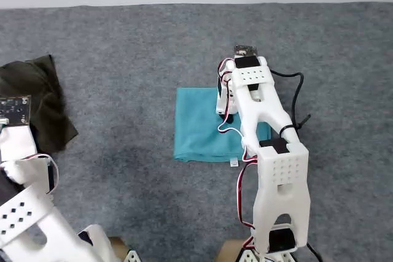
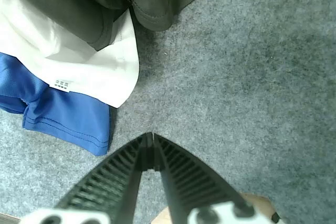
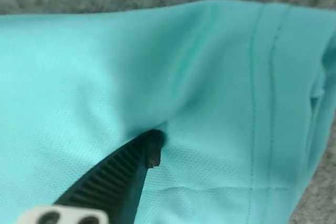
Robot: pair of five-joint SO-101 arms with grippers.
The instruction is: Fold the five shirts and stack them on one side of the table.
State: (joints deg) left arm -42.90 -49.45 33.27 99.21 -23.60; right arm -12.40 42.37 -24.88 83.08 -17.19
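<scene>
Your right arm (image 1: 279,170) covered the teal shirt's (image 1: 199,124) right side. Your left arm (image 1: 18,145) overlapped the dark shirt (image 1: 43,84) at the table's (image 1: 123,41) left edge, where the view cut it off. The white shirt (image 2: 79,61) and blue shirt (image 2: 68,116) were cropped too.

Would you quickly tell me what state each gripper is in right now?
Left gripper: closed, empty.
Right gripper: open, at the teal shirt.
</scene>
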